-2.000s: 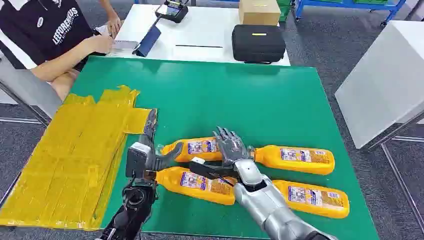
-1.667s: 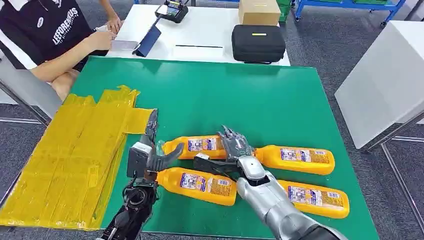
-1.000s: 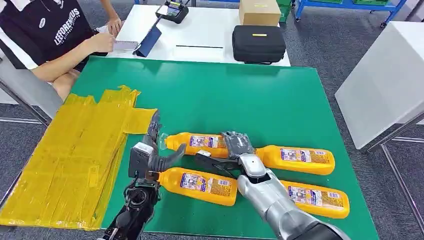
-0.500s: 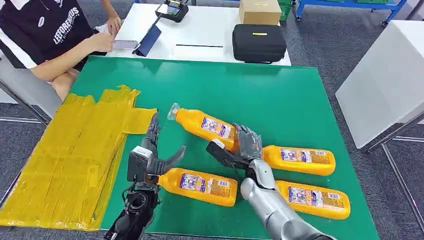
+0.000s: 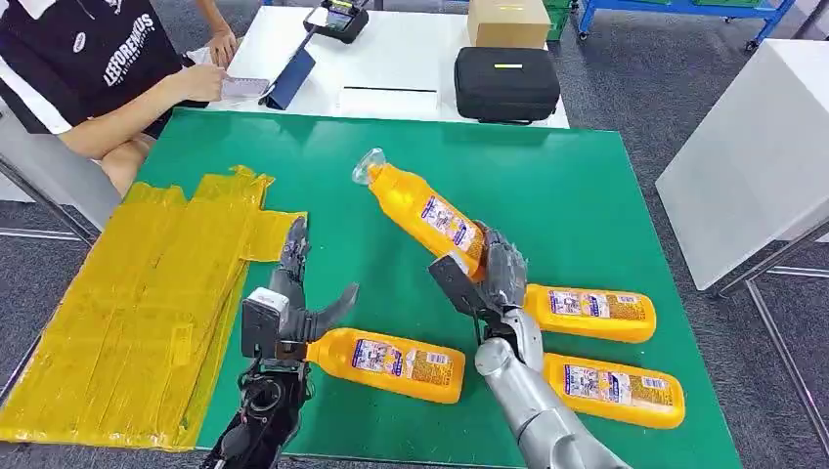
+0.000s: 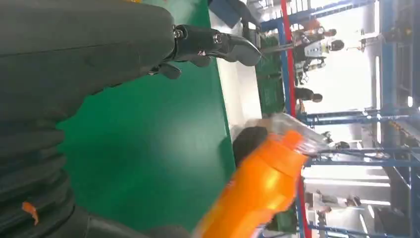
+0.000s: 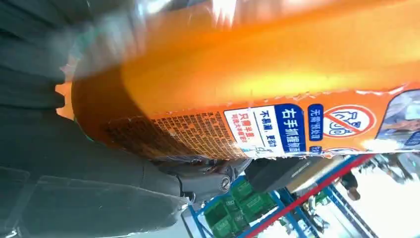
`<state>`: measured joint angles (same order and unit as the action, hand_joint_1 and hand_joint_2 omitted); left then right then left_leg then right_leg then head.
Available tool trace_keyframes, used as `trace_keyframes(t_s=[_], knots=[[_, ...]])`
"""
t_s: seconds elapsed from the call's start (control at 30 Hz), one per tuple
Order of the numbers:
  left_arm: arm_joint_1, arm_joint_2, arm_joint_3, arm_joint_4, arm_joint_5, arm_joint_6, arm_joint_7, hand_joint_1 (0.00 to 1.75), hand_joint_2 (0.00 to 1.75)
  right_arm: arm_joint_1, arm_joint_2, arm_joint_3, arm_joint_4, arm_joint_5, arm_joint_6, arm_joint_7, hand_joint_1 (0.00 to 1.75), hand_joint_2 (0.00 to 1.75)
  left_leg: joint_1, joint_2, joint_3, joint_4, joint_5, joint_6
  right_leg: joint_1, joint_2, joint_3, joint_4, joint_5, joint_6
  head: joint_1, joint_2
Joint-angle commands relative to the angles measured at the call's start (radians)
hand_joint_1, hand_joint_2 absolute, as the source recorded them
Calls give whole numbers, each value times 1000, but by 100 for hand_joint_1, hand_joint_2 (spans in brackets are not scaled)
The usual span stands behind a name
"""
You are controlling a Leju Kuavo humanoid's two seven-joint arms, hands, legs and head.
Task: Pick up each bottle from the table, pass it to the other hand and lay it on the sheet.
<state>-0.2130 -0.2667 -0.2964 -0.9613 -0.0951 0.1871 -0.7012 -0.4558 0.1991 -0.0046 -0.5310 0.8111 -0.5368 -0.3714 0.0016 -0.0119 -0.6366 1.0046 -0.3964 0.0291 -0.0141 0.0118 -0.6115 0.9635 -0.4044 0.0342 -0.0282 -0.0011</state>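
Orange plastic bottle, rigid and probably slick, gripped near its base by right robot hand, tilted above green worktop. Left robot hand spread, grasping nothing; best taken at the labelled midsection.

The right arm comes in from the near edge of the surface, forearm rising steeply. Its right hand is raised off the surface, thumb on one side and fingers on the other, wrapped round the base of a bottle, which it holds tilted, cap pointing toward the far left corner. The left arm rises near the near left corner. The left hand holds nothing; its fingers stretch toward the far edge and the thumb juts out sideways.
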Motion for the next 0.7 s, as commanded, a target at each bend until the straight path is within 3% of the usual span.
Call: trace_keyframes(t_s=[0.03, 0.13, 0.23, 0.4, 0.7], knots=[[-150, 20, 17, 166, 47, -215, 68, 0, 175, -2, 27, -9, -45, -100, 88, -102, 175, 175, 0, 0, 2, 0, 0, -1, 0, -2, 2, 0, -1, -1, 0, 0], [-153, 19, 18, 166, 47, -216, 70, 0, 175, -1, 29, -8, -46, -100, 86, -102, 175, 175, 0, 1, 2, 0, -1, -1, 0, 0, 2, 0, -1, -1, 0, 0], [-190, 14, 31, 187, 118, -346, 127, 0, 175, -4, 37, 41, -45, -135, 116, -142, 175, 175, 0, 1, 3, 0, -1, -2, 1, 0, 2, 0, -1, -1, 0, 0], [-242, -1, 27, 180, 176, -403, 190, 0, 175, 4, 55, 117, -71, -146, 120, -152, 175, 175, 0, 1, 2, 0, -1, -1, 1, 0, 2, 1, -1, -1, 0, 0], [-245, 2, 13, 157, 238, -399, 234, 0, 175, 16, 69, 221, -75, -121, 124, -108, 175, 175, 0, 1, 3, 0, -2, -2, 1, 0, 3, 0, -2, -2, 0, 0]])
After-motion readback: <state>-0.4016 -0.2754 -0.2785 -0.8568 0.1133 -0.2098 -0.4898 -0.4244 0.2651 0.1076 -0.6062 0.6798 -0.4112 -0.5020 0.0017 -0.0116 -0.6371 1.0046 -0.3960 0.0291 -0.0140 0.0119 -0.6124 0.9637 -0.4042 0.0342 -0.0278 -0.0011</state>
